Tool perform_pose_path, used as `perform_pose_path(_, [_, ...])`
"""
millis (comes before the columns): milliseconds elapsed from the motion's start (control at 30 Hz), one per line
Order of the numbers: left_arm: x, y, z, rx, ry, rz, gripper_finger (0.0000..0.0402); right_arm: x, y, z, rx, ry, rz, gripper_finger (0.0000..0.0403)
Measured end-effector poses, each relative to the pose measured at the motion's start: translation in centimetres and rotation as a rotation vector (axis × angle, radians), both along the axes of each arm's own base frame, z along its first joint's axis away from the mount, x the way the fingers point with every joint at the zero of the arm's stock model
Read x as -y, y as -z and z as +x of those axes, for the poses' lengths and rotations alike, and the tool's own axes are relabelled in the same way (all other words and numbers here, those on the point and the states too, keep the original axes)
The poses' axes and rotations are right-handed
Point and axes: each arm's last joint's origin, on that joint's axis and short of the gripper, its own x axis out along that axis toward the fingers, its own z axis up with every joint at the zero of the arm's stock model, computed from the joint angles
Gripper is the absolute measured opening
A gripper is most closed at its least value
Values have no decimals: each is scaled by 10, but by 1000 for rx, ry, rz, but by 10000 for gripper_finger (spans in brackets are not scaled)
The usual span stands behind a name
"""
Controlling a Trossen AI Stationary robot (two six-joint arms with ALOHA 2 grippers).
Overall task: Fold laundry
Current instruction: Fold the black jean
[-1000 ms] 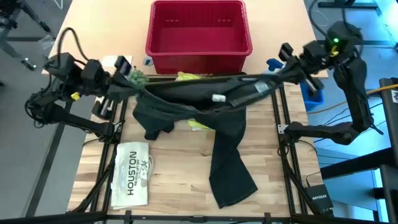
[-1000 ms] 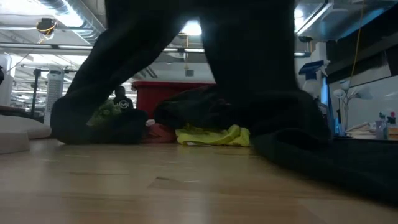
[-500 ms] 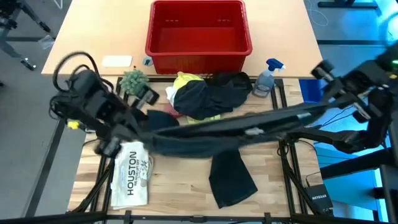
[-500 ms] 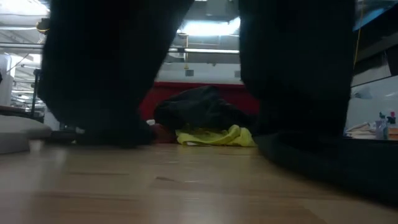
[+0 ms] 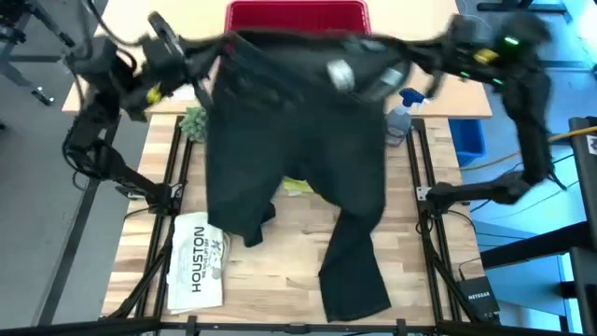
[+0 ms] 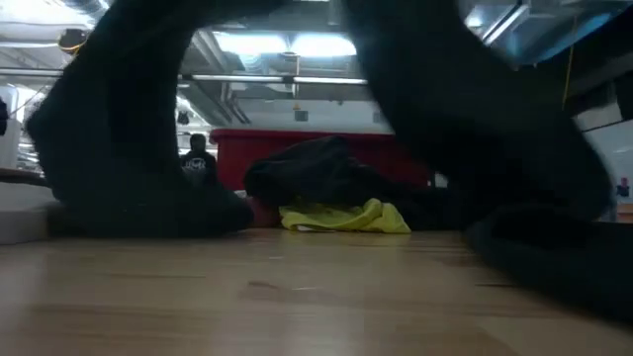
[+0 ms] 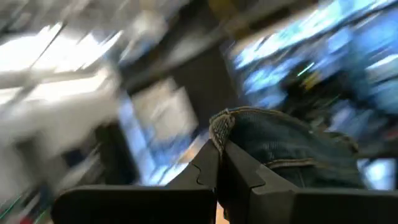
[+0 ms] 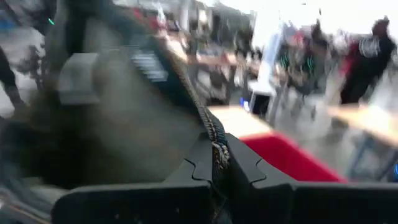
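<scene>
Your left pincer (image 5: 207,58) at ten o'clock pinching the black trousers (image 5: 298,168) by the waistband, your right pincer (image 5: 417,58) at two o'clock pinching its other end, trousers stretched between them, legs draped down to the counter (image 5: 280,280), yellow T-shirt (image 6: 346,218) beneath.

A red plastic basket (image 5: 297,13) stands at the far side of the tabletop (image 5: 289,289), mostly hidden in the high view; the low view shows its red wall (image 6: 259,146). A flat white item printed "HOUSTON" (image 5: 198,262) lies near the front left of the tabletop. A small green plant (image 5: 194,121) sits left of centre. A spray bottle (image 5: 401,116) with a blue head stands to the right, near a blue bin (image 5: 466,142).
</scene>
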Motion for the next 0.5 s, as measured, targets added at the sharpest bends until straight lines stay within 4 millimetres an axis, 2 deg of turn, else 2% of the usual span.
perform_pose_path(100, [-18, 13, -7, -81, -70, -119, 0, 33, 17, 27, -62, -17, 80, 12])
perform_pose_path(200, [-29, 29, -6, -180, -106, -214, 0, 56, 32, 47, -98, -47, 131, 12])
perform_pose_path(367, [-51, 50, 0, -349, -218, -290, 0, 84, 50, 69, -131, -58, 189, 12])
perform_pose_path(500, [-68, 59, 7, -412, -222, -314, 0, 95, 60, 79, -153, -61, 220, 12])
